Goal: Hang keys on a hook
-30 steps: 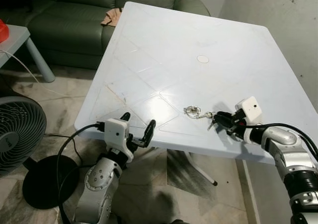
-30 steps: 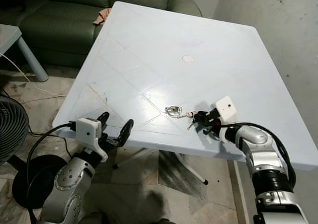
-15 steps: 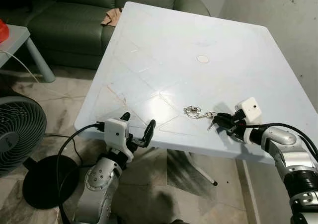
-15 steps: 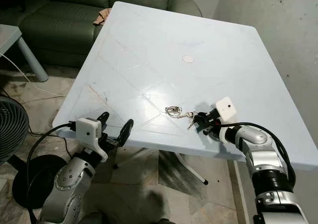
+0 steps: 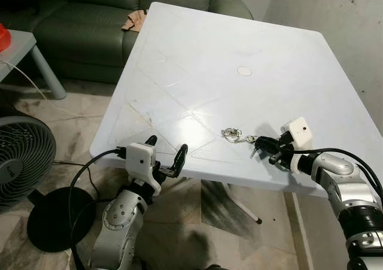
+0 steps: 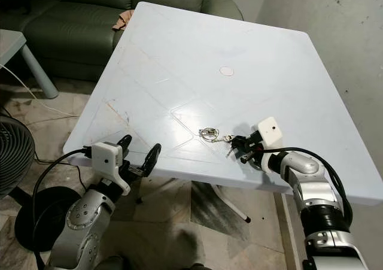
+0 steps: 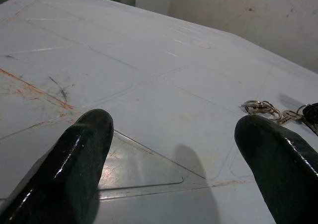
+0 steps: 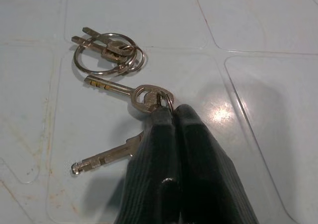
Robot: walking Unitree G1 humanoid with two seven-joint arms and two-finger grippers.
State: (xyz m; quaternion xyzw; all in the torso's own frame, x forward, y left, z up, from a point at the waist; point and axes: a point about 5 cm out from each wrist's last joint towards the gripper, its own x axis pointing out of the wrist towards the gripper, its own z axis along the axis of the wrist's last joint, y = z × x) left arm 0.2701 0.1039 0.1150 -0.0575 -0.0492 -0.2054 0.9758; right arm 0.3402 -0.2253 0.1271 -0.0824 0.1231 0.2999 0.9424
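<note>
The right tool (image 8: 169,115) lies low on the white table (image 5: 197,54), its two black fingers pressed together on the near end of the keys (image 8: 130,87), at the ring of the bunch. The keys lie flat on the table near its front edge: a cluster of rings farthest from the tool, one key pointing toward that cluster, and a second key splayed off to the side beside the fingertips.

Against the view of a second ago, the right tool sits a little further forward along the table toward the keys, and the fingers, which then were already at the bunch, are still closed on it. The rings lie in much the same spot. This suggests the grasp is made and the lift not yet begun; the hold looks to be on a thin edge, so a slip on lifting is possible.

The left tool (image 5: 164,156) hovers at the table's front-left edge as before, fingers (image 7: 82,154) wide apart and holding nothing. No hook can be made out here.
</note>
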